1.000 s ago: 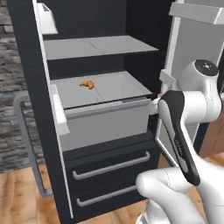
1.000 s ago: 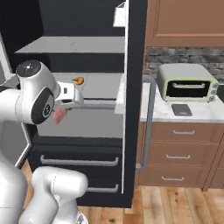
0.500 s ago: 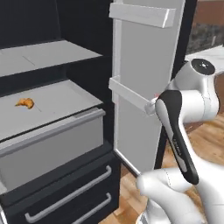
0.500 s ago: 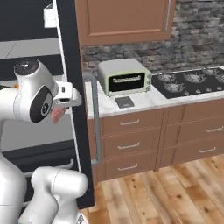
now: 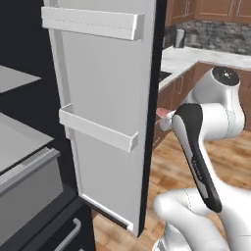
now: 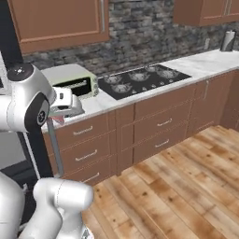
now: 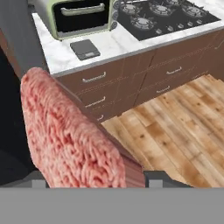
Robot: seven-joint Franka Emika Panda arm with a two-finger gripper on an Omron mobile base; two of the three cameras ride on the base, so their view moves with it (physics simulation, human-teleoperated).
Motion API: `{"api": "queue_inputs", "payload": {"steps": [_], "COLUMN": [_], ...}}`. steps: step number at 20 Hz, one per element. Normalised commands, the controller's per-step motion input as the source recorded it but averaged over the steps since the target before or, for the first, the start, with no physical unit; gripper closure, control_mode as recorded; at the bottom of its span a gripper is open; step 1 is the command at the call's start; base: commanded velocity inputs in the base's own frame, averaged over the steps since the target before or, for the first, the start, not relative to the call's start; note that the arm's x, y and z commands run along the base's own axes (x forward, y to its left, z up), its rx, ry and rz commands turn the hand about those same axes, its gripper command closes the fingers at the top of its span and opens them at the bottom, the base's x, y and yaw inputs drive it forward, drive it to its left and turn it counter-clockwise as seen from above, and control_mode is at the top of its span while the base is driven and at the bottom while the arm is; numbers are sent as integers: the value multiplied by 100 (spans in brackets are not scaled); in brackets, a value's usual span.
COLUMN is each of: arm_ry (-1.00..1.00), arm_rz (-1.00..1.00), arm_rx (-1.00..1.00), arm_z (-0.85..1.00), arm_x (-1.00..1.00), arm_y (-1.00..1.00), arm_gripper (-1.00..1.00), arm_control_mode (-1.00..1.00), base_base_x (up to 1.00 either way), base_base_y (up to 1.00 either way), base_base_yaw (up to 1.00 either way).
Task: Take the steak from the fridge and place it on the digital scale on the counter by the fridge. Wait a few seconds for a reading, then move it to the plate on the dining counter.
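Steak (image 7: 70, 135) — lower end hidden behind the gripper fingers at the bottom of the hand view.

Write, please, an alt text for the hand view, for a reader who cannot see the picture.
A reddish-pink raw steak stands on edge close to the camera, between the fingers at the bottom. Beyond it a white marble counter over brown drawers carries a small dark digital scale, a pale green toaster oven and a black gas hob. Wooden floor lies at the right.
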Motion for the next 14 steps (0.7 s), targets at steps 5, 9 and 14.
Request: {"api": "queue_inputs", "payload": {"steps": [5, 9, 14], "arm_ry": [0, 0, 0], "arm_rz": [0, 0, 0], "arm_rx": [0, 0, 0], "arm_z": [0, 0, 0], "arm_x": [0, 0, 0], "arm_y": [0, 0, 0], "arm_gripper": [100, 100, 100], "arm_control_mode": [100, 100, 100], "base_base_x": [-39, -5, 95], "base_base_y": [-59, -67, -46], "base_base_yaw": [-18, -15, -12]}}
